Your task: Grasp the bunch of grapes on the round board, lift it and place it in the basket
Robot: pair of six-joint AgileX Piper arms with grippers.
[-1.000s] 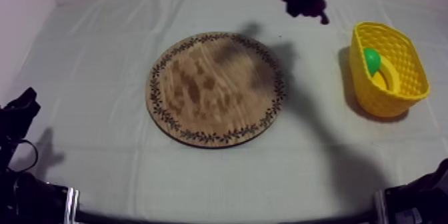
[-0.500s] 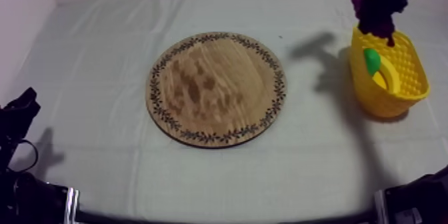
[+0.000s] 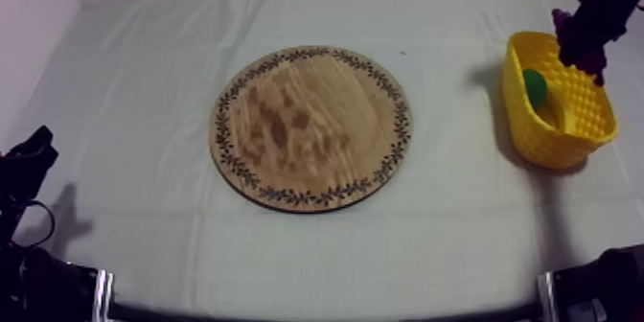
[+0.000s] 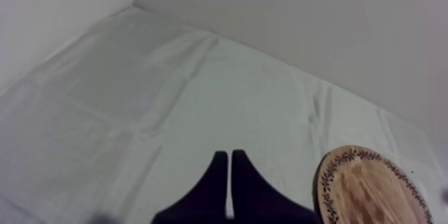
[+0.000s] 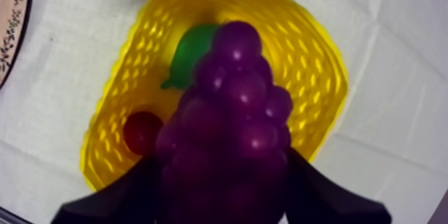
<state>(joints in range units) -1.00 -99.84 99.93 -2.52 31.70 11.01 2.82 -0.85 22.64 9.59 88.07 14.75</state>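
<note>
Grapes (image 5: 230,127) hang over the yellow basket (image 5: 313,53), clamped between my right fingers (image 5: 113,200); my left fingers (image 4: 215,190) lie pressed together above the counter (image 4: 133,107), near the wooden board (image 4: 370,190).

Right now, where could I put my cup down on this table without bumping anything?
The board is bare, and so is the cloth between it and the basket. The basket is crowded: a green fruit and a small red fruit inside, grapes held over it.
</note>
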